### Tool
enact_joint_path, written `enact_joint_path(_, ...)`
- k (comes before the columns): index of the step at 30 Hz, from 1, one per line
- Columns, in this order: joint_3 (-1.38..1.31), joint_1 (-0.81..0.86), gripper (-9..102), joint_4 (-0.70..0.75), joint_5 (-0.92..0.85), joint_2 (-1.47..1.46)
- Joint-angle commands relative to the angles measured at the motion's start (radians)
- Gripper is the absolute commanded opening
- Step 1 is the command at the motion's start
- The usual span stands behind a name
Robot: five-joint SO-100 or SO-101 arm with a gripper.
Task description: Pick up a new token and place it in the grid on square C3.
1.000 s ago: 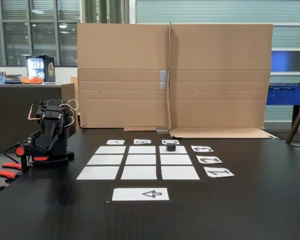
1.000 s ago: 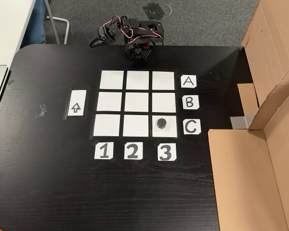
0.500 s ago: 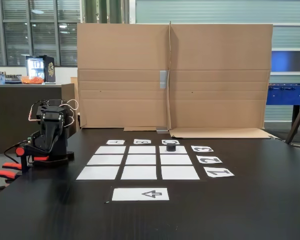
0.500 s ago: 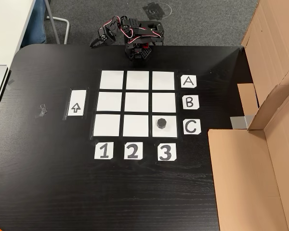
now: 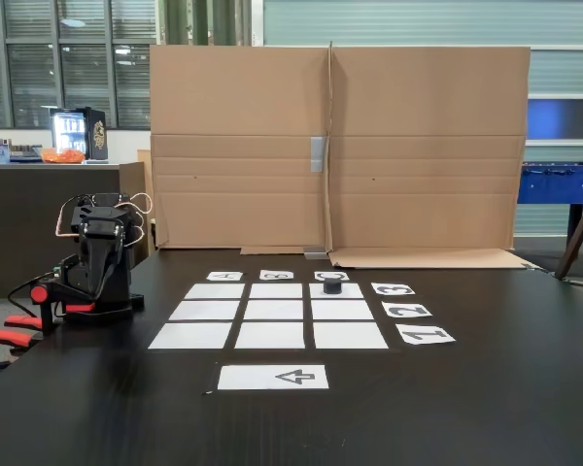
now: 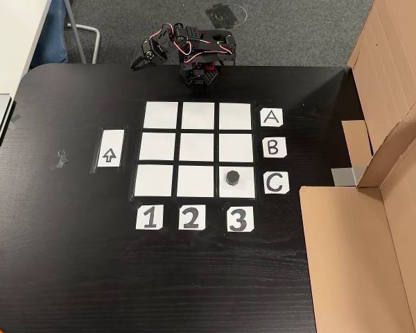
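I see the token (image 6: 231, 177) sitting upright on square C3 (image 6: 243, 186), the grid (image 6: 197, 149) corner by the C card (image 6: 276, 183) and 3 card (image 6: 239, 219). Gripper (image 6: 136, 62) folded at table edge, well apart; jaw state I can't tell.

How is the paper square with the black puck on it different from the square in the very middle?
Square C3 carries the token; the middle square is bare. Square C3 sits at the grid's corner, beside the C card and 3 card; the middle square has squares all around. Both are plain white paper lying flat.
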Motion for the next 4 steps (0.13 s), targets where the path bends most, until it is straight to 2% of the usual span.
enact_joint_path(1, -0.003, -0.011, 1, 0.012, 0.003, 0.006)
enact_joint_path(4, -0.003, -0.012, 1, 0.021, 0.003, 0.006)
